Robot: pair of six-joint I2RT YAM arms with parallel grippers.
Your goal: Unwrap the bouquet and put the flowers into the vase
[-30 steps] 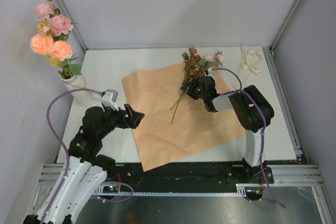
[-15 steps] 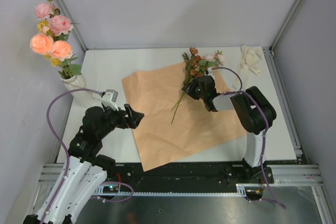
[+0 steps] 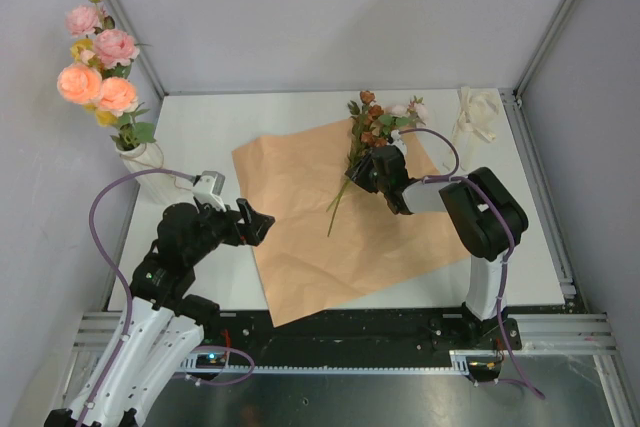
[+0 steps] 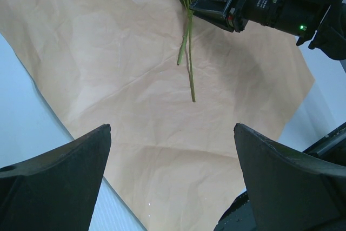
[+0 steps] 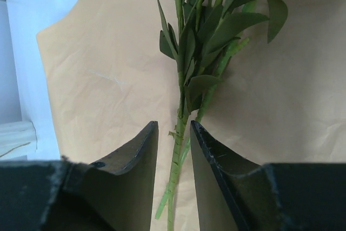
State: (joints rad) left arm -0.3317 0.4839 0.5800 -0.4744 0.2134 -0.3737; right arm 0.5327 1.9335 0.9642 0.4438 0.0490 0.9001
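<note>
Right gripper (image 3: 362, 169) astride the stems, left gripper (image 3: 262, 222) spread wide and empty.
The flowers (image 3: 375, 127) lie on the peach paper (image 3: 300, 237). Their thin green stems run between the right jaws, which stand narrow with a sliver of gap on one side — pinching or not, can't tell. The left gripper hovers at the paper's left edge. The vase (image 3: 140, 157) stands far left — pink and peach blooms (image 3: 100, 57) in it.

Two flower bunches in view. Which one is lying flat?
The rust-brown bunch on the peach paper, stems between the fingers of the right gripper. The pink roses stand upright in the vase.
</note>
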